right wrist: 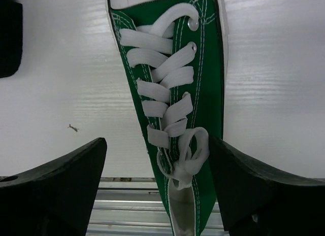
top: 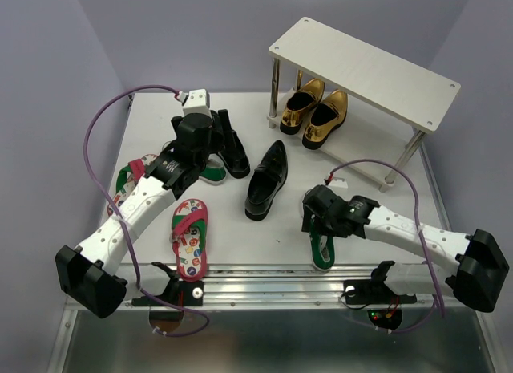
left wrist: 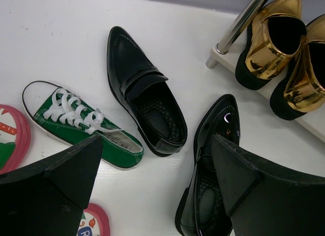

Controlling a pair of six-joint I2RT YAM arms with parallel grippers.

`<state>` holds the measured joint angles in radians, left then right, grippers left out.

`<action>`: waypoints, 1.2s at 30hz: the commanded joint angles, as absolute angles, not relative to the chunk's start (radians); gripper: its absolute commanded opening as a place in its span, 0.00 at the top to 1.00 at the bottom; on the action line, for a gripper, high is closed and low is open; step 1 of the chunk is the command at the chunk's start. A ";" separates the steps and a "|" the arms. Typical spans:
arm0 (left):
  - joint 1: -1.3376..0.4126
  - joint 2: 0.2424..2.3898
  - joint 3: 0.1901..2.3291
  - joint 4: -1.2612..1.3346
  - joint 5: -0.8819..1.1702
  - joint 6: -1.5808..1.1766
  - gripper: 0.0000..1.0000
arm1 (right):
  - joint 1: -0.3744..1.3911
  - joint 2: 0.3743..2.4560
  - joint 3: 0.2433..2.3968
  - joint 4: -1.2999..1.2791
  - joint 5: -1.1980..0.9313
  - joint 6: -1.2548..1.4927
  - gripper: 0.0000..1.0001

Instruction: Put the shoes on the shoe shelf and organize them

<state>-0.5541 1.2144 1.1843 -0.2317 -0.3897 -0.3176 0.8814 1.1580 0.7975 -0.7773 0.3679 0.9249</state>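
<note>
White table (top: 232, 237), gold loafers (top: 314, 112) on shelf (top: 365, 68)

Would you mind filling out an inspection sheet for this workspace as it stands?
Surface: white table, shoes scattered across it.
Job's things: gold loafers paired on the shoe shelf lower tier; two black loafers, two green sneakers and two flip-flops loose on the table.
Clutter: one tiny dark speck.
Grippers: left gripper open over the black loafers; right gripper open, straddling one of the green sneakers.
Cables: a purple cable arches over each arm.
Surroundings: lavender walls; metal rail at the near edge.
</note>
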 commanded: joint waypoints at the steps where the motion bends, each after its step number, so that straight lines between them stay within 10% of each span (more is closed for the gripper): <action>1: -0.549 1.218 1.192 -0.215 -0.402 -0.328 0.01 | 0.902 1.181 0.766 -0.759 0.400 1.014 0.18; 8: -0.549 1.244 1.198 -0.219 -0.405 -0.331 0.01 | 0.902 1.210 0.710 -0.720 0.405 1.045 0.42; 14: -0.549 1.255 1.212 -0.221 -0.411 -0.324 0.01 | 0.902 1.152 0.745 -0.725 0.457 1.014 0.99; 29: -0.549 1.223 1.178 -0.238 -0.449 -0.334 0.01 | 0.902 1.141 1.150 -0.965 0.632 0.942 0.99; 36: -0.548 1.198 1.169 -0.235 -0.465 -0.316 0.01 | 0.556 1.207 1.215 -0.870 0.528 0.761 0.99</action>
<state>-0.5541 1.2438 1.1759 -0.2531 -0.4297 -0.3241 0.7033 1.1999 1.1767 -0.9333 0.4992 0.8757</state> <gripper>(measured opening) 0.986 0.079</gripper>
